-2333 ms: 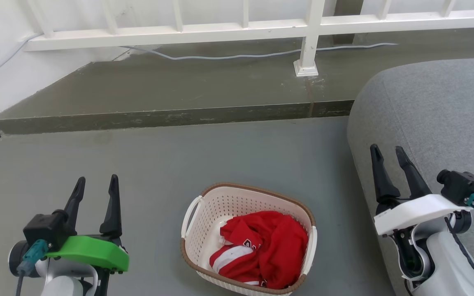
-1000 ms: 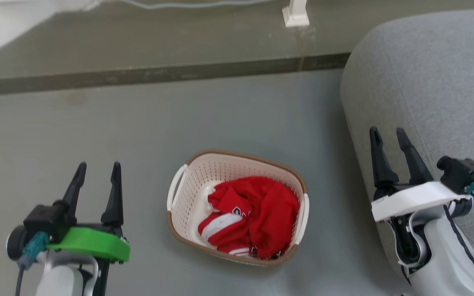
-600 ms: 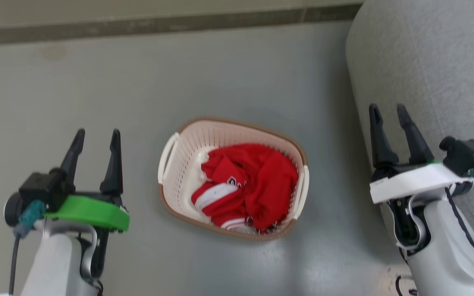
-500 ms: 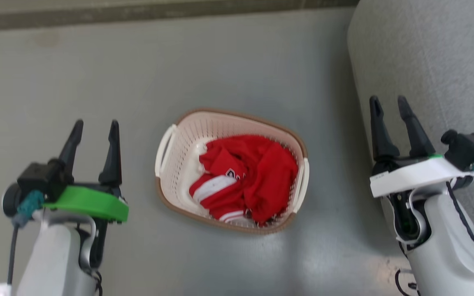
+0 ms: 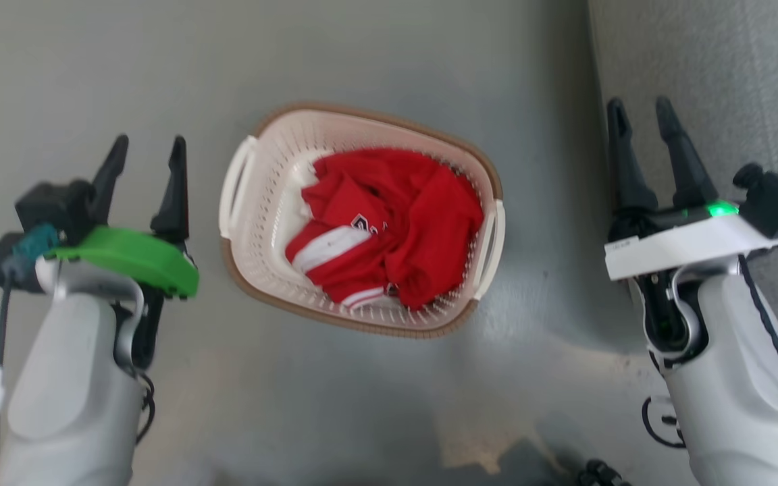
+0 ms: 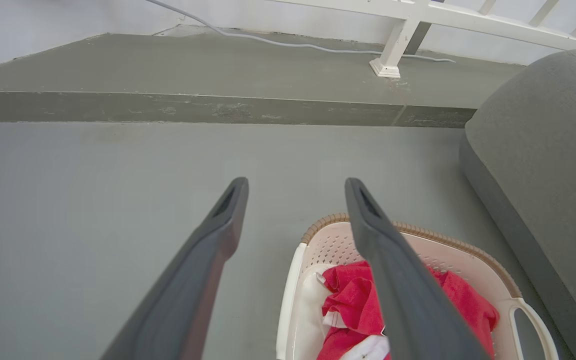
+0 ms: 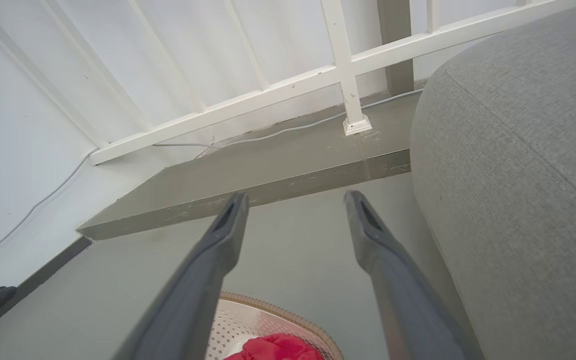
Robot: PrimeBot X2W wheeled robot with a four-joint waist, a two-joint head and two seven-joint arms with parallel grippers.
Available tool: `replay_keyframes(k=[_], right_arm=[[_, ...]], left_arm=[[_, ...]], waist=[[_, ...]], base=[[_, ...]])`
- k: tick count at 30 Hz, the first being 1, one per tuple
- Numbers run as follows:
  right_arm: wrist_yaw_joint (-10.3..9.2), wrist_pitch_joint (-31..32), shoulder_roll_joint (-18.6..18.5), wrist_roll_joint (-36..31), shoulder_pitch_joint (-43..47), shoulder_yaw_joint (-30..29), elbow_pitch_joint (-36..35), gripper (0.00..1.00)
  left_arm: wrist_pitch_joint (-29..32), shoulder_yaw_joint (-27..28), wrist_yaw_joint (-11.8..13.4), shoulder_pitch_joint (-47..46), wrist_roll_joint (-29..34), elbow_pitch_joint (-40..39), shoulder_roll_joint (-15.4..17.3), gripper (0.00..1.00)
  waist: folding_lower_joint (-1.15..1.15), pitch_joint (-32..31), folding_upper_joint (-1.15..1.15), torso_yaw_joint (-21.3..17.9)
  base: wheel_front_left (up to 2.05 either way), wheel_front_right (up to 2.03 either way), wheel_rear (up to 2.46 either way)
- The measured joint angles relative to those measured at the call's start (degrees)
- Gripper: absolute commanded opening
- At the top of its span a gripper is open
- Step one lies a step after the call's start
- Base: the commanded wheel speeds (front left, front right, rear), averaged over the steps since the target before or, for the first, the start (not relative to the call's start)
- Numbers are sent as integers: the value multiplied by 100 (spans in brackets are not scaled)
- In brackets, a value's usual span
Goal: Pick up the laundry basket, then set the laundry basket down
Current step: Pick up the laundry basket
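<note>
1. Your head camera has tipped down since the earlier frames, so the laundry basket (image 5: 269, 209) rides higher in the head view. That is the camera's shift. The basket seems to lie where it did on the floor (image 5: 78, 61), near the grey sofa (image 5: 720, 61) on your right.
2. Your left end effector (image 5: 148, 145) hangs just beside the basket's left handle (image 5: 234, 177), fingers fully parted, holding nothing. Your right end effector (image 5: 639, 106) stands farther from the right handle (image 5: 494, 246), over the sofa's edge, equally parted and empty.
3. You are in the approach step: the basket rests on the floor, not yet gripped or lifted.
4. Next, I judge, you need to bring each end effector inward and down to its own handle and close it there. Then raise both together so the basket stays level.
5. Count: one basket, two white handles, one heap of red-and-white cloth (image 5: 389, 223) inside, two end effectors.
</note>
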Motion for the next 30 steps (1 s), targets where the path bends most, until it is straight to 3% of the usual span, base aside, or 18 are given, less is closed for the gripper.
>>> replay_keyframes(k=[14,30], right_arm=[[55,0,26,1,-539,159,-46,100],[56,-1,41,253,-877,270,-66,100]], left_arm=[[653,-548,-1,-1088,-396,1018,136,100],[1381,-1053,-1,-1885,-654,1905,630,100]], waist=[[0,1024,0,-275],[0,1804,0,-672]], base=[[0,0,0],[0,0,0]])
